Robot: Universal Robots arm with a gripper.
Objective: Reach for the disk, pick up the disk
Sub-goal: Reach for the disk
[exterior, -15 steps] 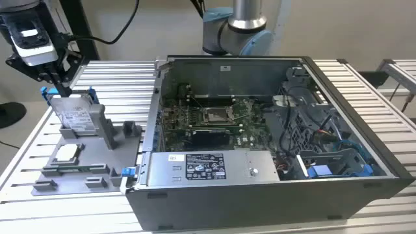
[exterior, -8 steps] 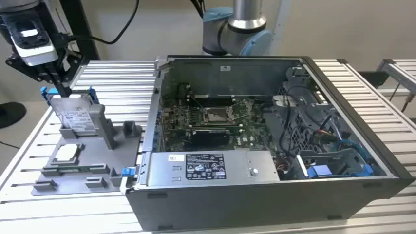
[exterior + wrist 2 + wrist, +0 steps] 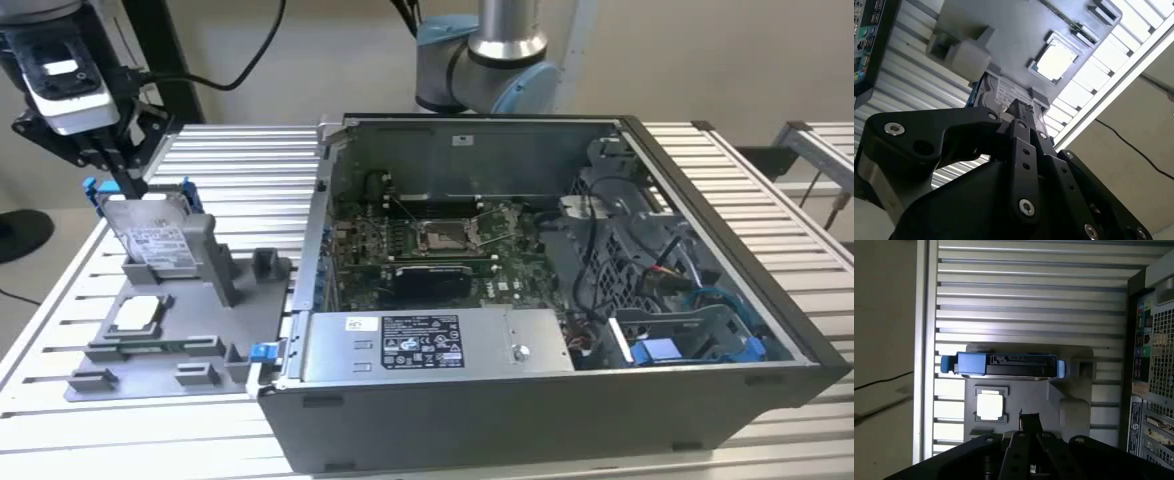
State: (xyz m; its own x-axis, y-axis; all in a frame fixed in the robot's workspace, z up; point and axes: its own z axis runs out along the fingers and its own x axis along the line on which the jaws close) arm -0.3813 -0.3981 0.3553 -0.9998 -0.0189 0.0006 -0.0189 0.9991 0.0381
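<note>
We take the grey fixture [image 3: 200, 335] as our landmark. The disk [image 3: 158, 238] stands upright on edge in the fixture's tall slot, at the fixture end nearest the small square chip [image 3: 138, 314], which lies flat in its own pocket. The label face is towards the exterior camera. Blue rails [image 3: 91, 186] run along the long edges. In the first wrist view the disk [image 3: 1004, 365] shows edge-on, with the top edge free and the blue rail ends sticking out past the fixture on the left only.

The gripper [image 3: 130, 183] is directly over the fixture's tall slot, tip right at the disk's top edge. We cannot tell if it touches. In both wrist views the gripper [image 3: 1019, 106] [image 3: 1029, 419] has its jaws drawn close together with no gap visible, and nothing is held. The pick-up is not done.

Handling, as we judge it:
- It is rigid metal, fairly heavy for its size, and will not flex.
- The faces are smooth, so some slip risk; the label side is slicker.
- It is shock-sensitive, so no knocks against the slot walls.
- The best hold is a pinch across the thin body at the middle of the exposed top edge, pads on the two flat faces, not on the plastic rails.

The open computer case [image 3: 534, 420] sits beside the fixture, not in the way.
</note>
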